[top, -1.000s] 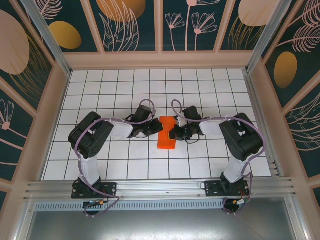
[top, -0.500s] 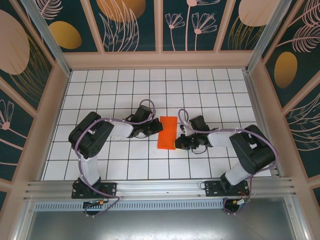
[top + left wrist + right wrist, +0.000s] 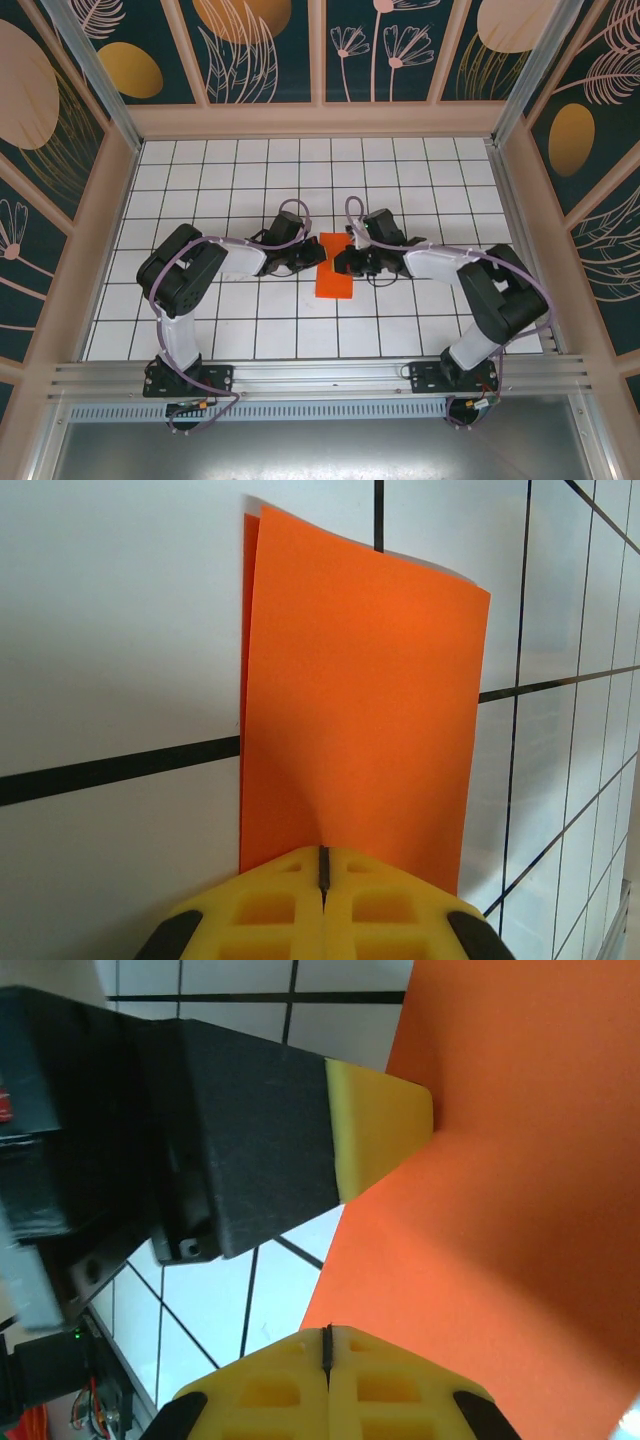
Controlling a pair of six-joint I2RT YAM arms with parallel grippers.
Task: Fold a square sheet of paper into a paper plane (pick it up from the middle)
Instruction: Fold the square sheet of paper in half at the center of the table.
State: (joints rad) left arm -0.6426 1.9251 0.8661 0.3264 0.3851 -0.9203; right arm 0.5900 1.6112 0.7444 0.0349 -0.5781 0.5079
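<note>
Sheet of thin orange-red paper (image 3: pixel 333 272), folded to a narrow rectangle, lying mid-way on the white gridded table (image 3: pixel 250 170). I see left gripper (image 3: pixel 323 865) and right gripper (image 3: pixel 326 1345) with yellow fingers (image 3: pixel 268 912) pressed together, left tips at its left long edge, right tips raised above the sheet

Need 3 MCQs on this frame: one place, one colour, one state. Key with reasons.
1. The paper lies: A between left pincer and right pincer; B against the far wall; C on the near rail.
2. The fingertips are: A blue; B yellow; C white.
3. The left pincer is: A wide open; B lifting the paper clear; C shut, tips at the paper.
Key: 1 A, top view shows it flanked by both. 2 B, wrist views show yellow tips. 3 C, its fingers meet with no gap.
</note>
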